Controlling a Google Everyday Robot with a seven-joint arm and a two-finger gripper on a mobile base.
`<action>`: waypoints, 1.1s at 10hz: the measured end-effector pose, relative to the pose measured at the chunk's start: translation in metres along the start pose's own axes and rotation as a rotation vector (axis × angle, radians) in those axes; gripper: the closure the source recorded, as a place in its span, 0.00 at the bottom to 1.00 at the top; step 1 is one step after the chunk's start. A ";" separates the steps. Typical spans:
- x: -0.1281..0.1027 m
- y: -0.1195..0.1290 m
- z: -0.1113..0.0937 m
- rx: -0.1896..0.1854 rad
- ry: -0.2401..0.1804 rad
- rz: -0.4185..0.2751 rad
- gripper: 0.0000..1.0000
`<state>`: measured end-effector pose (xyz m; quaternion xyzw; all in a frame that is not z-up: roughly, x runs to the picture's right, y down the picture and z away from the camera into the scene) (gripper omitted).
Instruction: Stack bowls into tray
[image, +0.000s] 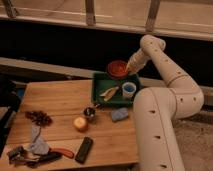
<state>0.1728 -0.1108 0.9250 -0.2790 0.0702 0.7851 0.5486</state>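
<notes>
The orange-red bowl (118, 68) hangs tilted just over the far edge of the green tray (102, 82). My gripper (128, 67) is at the bowl's right rim and is part open, with the white arm reaching in from the right. The dull purple bowl is not in view. In the tray lie a light-blue cup (129, 90) at the right and a yellowish peel-like scrap (109, 92) in the middle.
On the wooden table (60, 97) are a tiny metal cup (90, 112), an orange fruit (80, 123), a blue sponge (120, 114), a black remote (84, 149), a dark red cluster (39, 117) and tools with a cloth (35, 149). My white body (155, 130) stands at the table's right edge.
</notes>
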 end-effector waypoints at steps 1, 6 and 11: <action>0.000 0.000 0.000 0.000 -0.001 -0.001 0.67; 0.003 -0.012 0.003 0.013 0.005 0.043 0.67; 0.012 -0.053 0.018 -0.008 0.046 0.119 0.67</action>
